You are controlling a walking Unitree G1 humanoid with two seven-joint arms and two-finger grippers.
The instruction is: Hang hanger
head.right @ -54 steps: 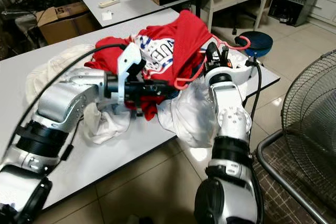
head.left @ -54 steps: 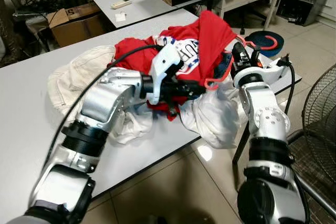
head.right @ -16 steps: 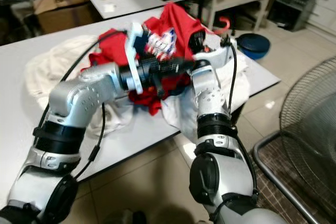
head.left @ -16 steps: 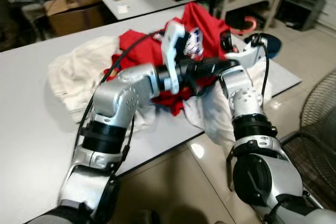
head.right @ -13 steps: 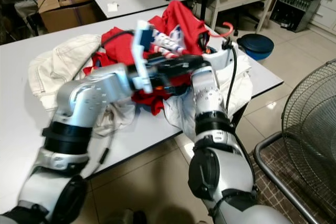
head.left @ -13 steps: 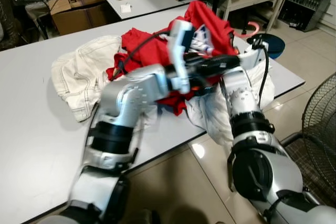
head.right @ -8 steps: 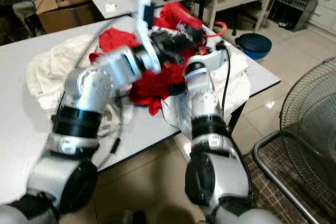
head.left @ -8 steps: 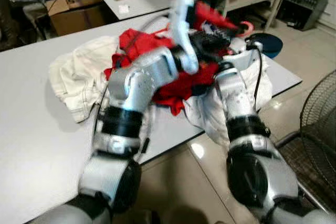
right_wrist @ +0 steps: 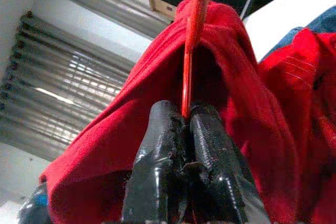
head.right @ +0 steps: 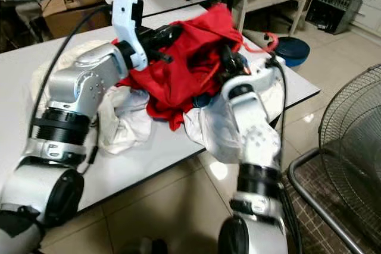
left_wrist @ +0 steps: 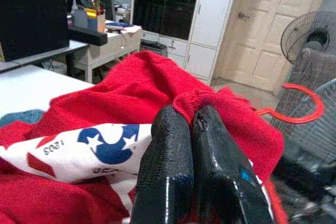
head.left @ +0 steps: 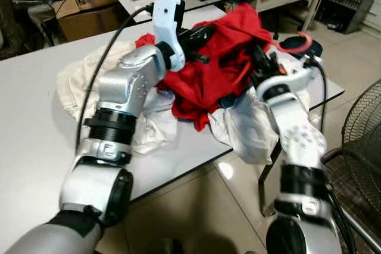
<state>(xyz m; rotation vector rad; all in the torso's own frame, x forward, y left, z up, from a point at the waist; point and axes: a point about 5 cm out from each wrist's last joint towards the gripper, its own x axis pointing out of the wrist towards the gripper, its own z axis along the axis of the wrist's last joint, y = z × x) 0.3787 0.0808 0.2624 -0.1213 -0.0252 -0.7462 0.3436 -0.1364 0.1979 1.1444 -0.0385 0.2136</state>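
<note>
- Counter (head.left: 36,147): white top, carrying a heap of clothing near its right end; taken as the reference for all places below.
- Red shirt (head.left: 208,69): lifted above the heap on the counter, bunched, with a white, blue and red printed panel (left_wrist: 79,148) seen in the left wrist view.
- Red hanger (head.left: 300,43): thin plastic, inside the red shirt; its hook juts out of the shirt's top toward the counter's right edge, its bar running down through the cloth.
- Left end effector (left_wrist: 184,129): raised over the middle of the counter, fingers pressed together on a fold of the red shirt.
- Right end effector (right_wrist: 184,116): at the counter's right end, below the shirt, fingers clamped on the hanger's bar.
- White garments (head.left: 250,129): under the shirt, one draping over the counter's front edge.
- Cream garment (head.left: 77,81): on the counter, left of the heap.
- Floor fan (head.left: 363,123): standing on the floor, right of the counter.
</note>
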